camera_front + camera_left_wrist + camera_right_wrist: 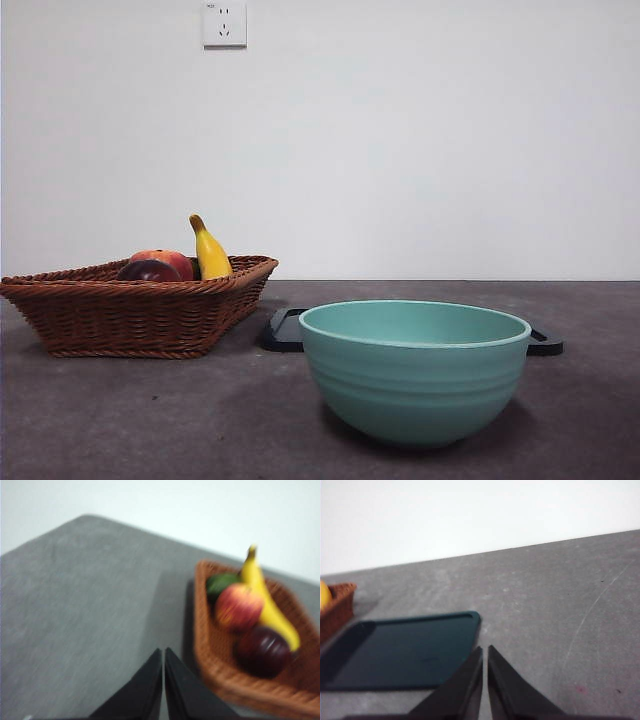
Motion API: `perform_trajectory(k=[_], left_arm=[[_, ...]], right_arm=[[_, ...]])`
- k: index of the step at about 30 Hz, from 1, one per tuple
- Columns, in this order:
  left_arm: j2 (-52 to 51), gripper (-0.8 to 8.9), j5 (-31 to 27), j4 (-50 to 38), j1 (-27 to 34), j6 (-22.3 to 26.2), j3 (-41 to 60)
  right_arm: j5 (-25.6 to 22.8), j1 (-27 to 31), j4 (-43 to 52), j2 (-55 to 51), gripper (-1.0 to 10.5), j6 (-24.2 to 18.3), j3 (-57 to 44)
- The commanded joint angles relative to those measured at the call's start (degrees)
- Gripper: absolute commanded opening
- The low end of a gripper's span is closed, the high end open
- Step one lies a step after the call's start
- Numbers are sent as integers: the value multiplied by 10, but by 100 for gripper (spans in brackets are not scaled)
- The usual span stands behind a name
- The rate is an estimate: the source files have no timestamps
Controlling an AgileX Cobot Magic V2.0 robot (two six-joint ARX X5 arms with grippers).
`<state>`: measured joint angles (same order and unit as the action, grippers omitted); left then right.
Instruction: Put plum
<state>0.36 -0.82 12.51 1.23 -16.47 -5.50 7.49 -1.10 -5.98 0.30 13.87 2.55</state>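
The plum (263, 651), dark maroon and glossy, lies in the brown wicker basket (220, 677) beside a red-orange fruit (238, 607) and a yellow banana (264, 600). In the front view the plum (148, 271) peeks over the basket (130, 315) rim at the left. My left gripper (164, 652) is shut and hovers above the table just outside the basket's edge, holding nothing. My right gripper (485, 650) is shut over the table near the corner of a dark tray (400, 650). Neither arm shows in the front view.
A teal bowl (414, 368) stands near the front, right of centre, with the dark flat tray (284, 330) behind it. A green fruit (221, 583) lies at the basket's far end. A wall socket (224, 24) is on the white wall.
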Motion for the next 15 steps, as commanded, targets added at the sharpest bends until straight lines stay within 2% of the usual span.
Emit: perform_trajectory(k=[1,9,15], left_arm=[[0,9,9,6,1,-31,-39],[54,9,32,66,1,-50,-160],[143,9,102,122,1,-24,-279]], right_arm=[[0,1,0,0,6,30,37],[4,1,-53,49,6,33,154],[58,1,-99,139,6,12,271]])
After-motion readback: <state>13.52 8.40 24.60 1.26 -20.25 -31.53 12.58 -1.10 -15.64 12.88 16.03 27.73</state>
